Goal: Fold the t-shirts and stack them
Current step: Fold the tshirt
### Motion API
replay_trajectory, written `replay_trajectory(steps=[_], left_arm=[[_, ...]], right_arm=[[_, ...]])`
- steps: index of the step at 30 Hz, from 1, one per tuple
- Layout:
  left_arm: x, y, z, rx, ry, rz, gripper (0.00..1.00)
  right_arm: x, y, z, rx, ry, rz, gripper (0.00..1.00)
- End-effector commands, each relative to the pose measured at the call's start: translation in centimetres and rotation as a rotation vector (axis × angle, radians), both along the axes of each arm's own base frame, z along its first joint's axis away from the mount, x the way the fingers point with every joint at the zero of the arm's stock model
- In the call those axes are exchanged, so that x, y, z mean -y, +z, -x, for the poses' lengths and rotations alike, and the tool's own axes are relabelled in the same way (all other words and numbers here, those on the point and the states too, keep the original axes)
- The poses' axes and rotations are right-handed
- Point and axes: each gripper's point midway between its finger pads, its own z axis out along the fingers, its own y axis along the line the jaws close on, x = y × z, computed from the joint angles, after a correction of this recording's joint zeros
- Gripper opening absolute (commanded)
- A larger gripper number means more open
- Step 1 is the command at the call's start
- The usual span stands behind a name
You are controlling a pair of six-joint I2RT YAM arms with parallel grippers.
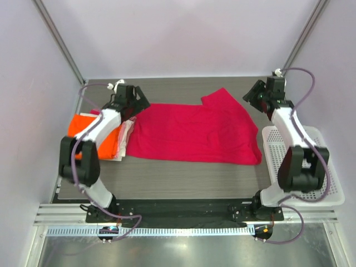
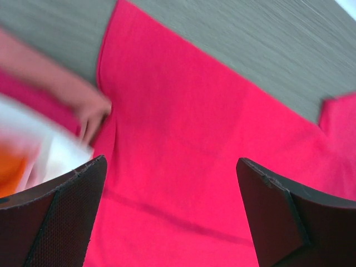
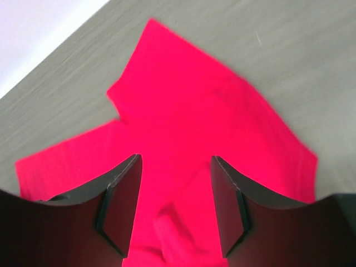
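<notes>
The crimson-red t-shirt (image 1: 194,133) lies spread across the middle of the table, one sleeve pointing to the back. At its left end sit the orange t-shirt (image 1: 77,125) and a pale pink and white one (image 1: 125,137), piled together under my left arm. My left gripper (image 1: 136,100) hovers over the red shirt's back left corner. In the left wrist view it (image 2: 171,161) is wide open, with mostly red cloth (image 2: 194,122) below. My right gripper (image 1: 253,98) hangs above the back right sleeve. It (image 3: 175,160) is open over the red cloth (image 3: 189,105) and holds nothing.
A white plastic lattice basket (image 1: 329,167) stands at the table's right edge beside the right arm. Grey tabletop (image 1: 178,181) shows in front of the red shirt. White walls and metal posts close in the back and sides.
</notes>
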Motion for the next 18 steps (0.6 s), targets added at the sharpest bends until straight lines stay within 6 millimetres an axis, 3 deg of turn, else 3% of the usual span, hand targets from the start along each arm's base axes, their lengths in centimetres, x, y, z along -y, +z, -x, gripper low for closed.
replay_trajectory(steps=[1,2,3,5,6,8,9,10,12,14,15,16,17,18], left_arm=[[-0.8,0.5,-5.3,0.049,0.021,-0.007,0.98],[-1.4,-0.5,-6.1,0.030,0.033,-0.004,0.98],[-1.6,-3.4,-6.7,-0.031,0.036,-0.011,0.97],[-2.2,-4.1,-8.0,-0.039,0.053,-0.015,0.96],[-2.4,-5.6,-8.4,-0.059,0.059,-0.022,0.96],[-2.5,-6.2,-9.2,-0.059,0.065,-0.027,0.96],[-2.6,-6.5,-9.5,-0.060,0.068,-0.029,0.95],[-2.5,-7.5,-9.6,-0.076,0.070,-0.033,0.95],[-2.4,-8.2,-9.8,-0.078,0.068,-0.026,0.95],[-2.6,-9.4,-9.7,-0.096,0.076,-0.033,0.95],[-3.0,-9.9,-9.5,-0.104,0.084,-0.038,0.95],[-3.7,-10.2,-9.6,-0.109,0.097,-0.037,0.96],[-4.1,-10.3,-9.5,-0.115,0.104,-0.030,0.96],[-4.6,-10.6,-9.4,-0.124,0.112,-0.020,0.96]], right_arm=[[-0.5,0.1,-4.8,0.036,0.033,0.032,0.58],[-0.5,-0.4,-5.7,0.030,0.031,0.040,0.58],[-0.6,-1.9,-7.4,0.002,0.036,0.045,0.58],[-1.0,-3.1,-9.0,-0.012,0.033,0.053,0.58],[-1.2,-4.0,-10.3,-0.022,0.030,0.053,0.58],[-1.7,-4.9,-11.7,-0.023,0.037,0.056,0.59],[-1.7,-4.1,-12.8,0.001,0.039,0.059,0.59],[-1.7,-6.0,-13.5,-0.027,0.040,0.059,0.59],[-1.7,-6.0,-14.7,-0.015,0.040,0.059,0.59],[-1.1,-7.7,-15.6,-0.037,0.014,0.085,0.61],[-1.0,-7.2,-16.3,-0.020,0.013,0.089,0.62],[-0.8,-8.8,-16.7,-0.043,0.011,0.103,0.63],[-0.7,-9.1,-17.1,-0.044,0.010,0.107,0.63],[-2.4,-8.5,-17.8,-0.023,0.036,0.111,0.64]])
